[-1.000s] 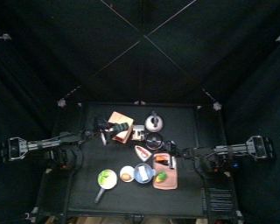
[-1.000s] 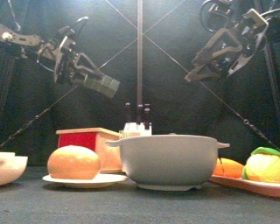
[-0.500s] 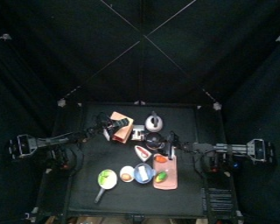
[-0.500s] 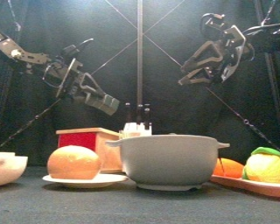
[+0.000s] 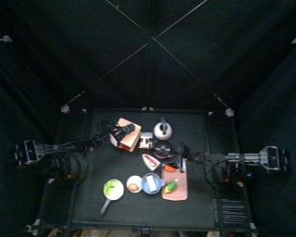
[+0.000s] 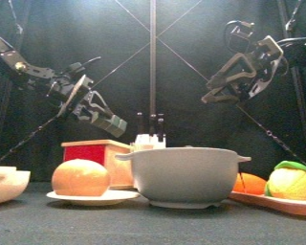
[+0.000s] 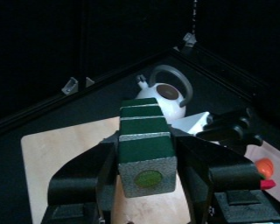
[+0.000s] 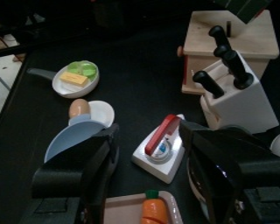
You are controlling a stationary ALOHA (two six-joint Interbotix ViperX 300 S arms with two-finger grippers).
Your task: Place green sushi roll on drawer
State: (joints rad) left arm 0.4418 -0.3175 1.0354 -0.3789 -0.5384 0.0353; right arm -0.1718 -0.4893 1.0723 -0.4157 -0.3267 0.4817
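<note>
The left tool (image 7: pixel 149 179) is clamped on the dark green block-shaped sushi roll (image 7: pixel 146 144), its two black jaws pressing the roll's long sides. The roll's long axis runs straight out along the tool, away from the wrist; the near square end shows a pale green centre, and the far end points toward the round white kettle (image 7: pixel 168 86). Roll and tool hang in the air above the small boxy drawer with a pale tan square top and orange-red sides (image 7: pixel 66 157), not touching it. From the front, the left arm slants down over the drawer (image 6: pixel 95 151), which stands on the black counter (image 5: pixel 95 180) behind a large grey bowl (image 6: pixel 187 175).

The right tool (image 8: pixel 154 179) is spread wide and empty, raised over the back end of the pink cutting board.
</note>
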